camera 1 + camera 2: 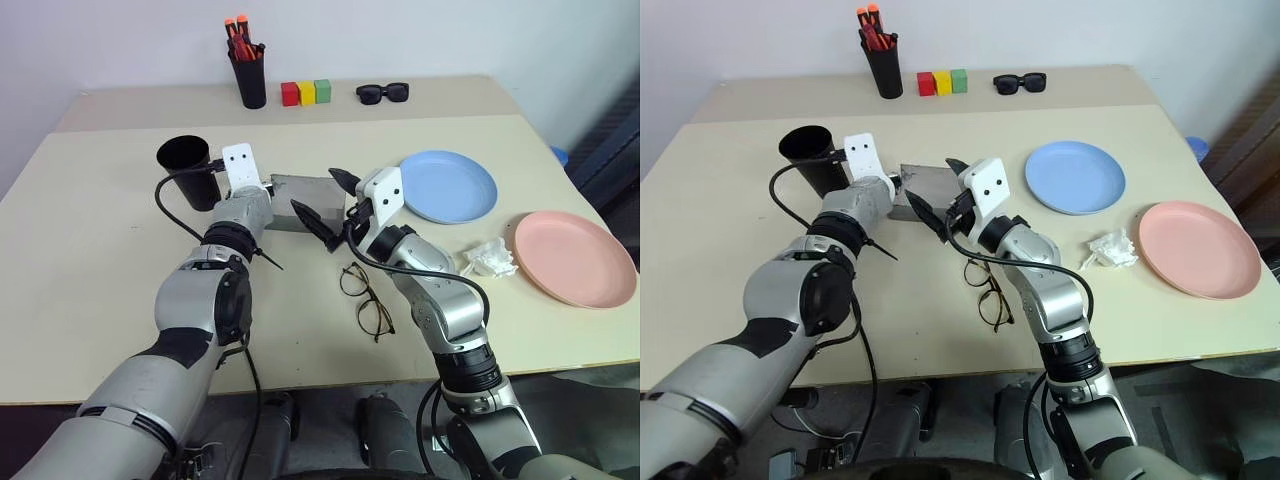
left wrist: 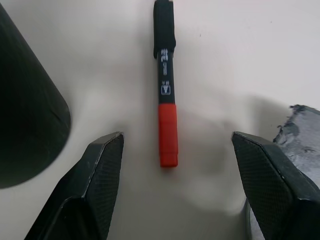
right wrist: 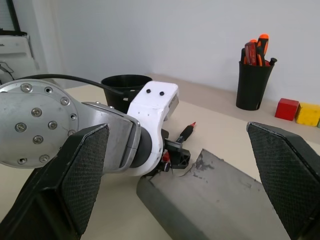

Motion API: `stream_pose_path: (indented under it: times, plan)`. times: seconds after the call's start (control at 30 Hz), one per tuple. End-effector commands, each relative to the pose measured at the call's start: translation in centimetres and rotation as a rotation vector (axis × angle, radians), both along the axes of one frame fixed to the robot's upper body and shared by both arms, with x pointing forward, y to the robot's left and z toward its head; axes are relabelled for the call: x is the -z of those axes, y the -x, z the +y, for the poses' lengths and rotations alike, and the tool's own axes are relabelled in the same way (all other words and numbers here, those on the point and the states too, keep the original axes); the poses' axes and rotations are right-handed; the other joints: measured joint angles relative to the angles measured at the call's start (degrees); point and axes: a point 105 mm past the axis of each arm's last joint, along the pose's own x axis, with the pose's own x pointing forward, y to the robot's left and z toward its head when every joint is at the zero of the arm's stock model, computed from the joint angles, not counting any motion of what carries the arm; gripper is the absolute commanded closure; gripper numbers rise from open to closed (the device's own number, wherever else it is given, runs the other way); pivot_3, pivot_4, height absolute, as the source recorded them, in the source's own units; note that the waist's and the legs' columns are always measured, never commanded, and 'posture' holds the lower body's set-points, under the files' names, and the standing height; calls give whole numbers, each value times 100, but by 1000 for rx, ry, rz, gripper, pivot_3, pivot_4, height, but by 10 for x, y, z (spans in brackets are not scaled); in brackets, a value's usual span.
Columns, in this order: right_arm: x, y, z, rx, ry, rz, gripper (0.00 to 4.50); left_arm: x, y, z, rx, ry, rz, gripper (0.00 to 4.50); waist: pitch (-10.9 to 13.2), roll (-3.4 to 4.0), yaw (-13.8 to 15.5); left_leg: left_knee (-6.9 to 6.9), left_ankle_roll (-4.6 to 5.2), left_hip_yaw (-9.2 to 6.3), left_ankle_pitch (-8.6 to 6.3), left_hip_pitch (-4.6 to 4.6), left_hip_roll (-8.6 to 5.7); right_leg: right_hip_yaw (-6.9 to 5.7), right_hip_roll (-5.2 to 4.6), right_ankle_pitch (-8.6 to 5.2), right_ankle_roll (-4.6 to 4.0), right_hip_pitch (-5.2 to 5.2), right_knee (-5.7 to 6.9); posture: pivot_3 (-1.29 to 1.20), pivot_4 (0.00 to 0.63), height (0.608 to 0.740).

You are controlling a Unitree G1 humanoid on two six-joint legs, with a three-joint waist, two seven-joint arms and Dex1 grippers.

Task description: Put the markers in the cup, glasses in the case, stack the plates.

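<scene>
- Left eye view: the marker step is in hand, by my judgement. The left gripper [image 1: 247,178] is reaching forward between the cup [image 1: 188,170] and the case [image 1: 305,200], low over the worktop [image 1: 90,250]. The right gripper [image 1: 328,205] is hanging wide apart above the case, holding nothing. The glasses [image 1: 365,298] are lying unfolded on the worktop nearer the robot, outside the case. The blue plate [image 1: 448,186] and the pink plate [image 1: 573,257] are sitting apart, not stacked, with a crumpled tissue [image 1: 490,258] between them.
- Left wrist view: the red-and-black marker [image 2: 166,85] is lying flat on the worktop, lengthwise between the two fingers [image 2: 97,172], touching neither. The jaws are standing wide, gripping nothing. The cup wall is showing just beside one finger, and a corner of the case beside the other.
- Right wrist view: the red tip of the marker is showing past the left gripper, beside the case edge, with the cup behind. A pen holder [image 3: 254,82] and coloured blocks [image 3: 299,111] are standing further back.
- Next move, as judged: closing on the marker mid-barrel, lifting it, then carrying it over the cup mouth without knocking the cup.
</scene>
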Motion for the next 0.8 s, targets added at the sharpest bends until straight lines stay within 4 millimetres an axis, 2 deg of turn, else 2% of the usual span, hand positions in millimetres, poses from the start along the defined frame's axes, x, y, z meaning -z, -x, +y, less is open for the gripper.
stream_pose_path:
  times: [0.03,0.1,0.2,0.4,0.8]
  plan:
    - [-12,4,3,-10,-21,-52,0,-10,-2,2,-4,-6,-11,2235,0,0,0,0,0,0,0,0,0,0,0,0,0,0,0,0,150,740]
    - [-12,4,3,-7,-21,-52,0,-10,-2,3,-4,-15,-10,3295,0,0,0,0,0,0,0,0,0,0,0,0,0,0,1,0,150,740]
    - [-11,4,2,-4,-20,-51,0,-10,-2,3,-1,-22,-9,4469,0,0,4,1,0,0,0,0,0,0,0,0,0,0,2,0,150,740]
    - [-11,4,2,-3,-19,-50,0,-14,-4,0,16,-46,-33,4469,0,0,5,2,0,0,0,0,-1,0,0,0,0,1,2,0,150,740]
    - [-10,5,3,-9,-19,-45,0,-38,-11,-15,104,-148,-157,4469,0,0,1,2,-1,0,0,0,-1,0,0,0,0,0,2,0,150,740]
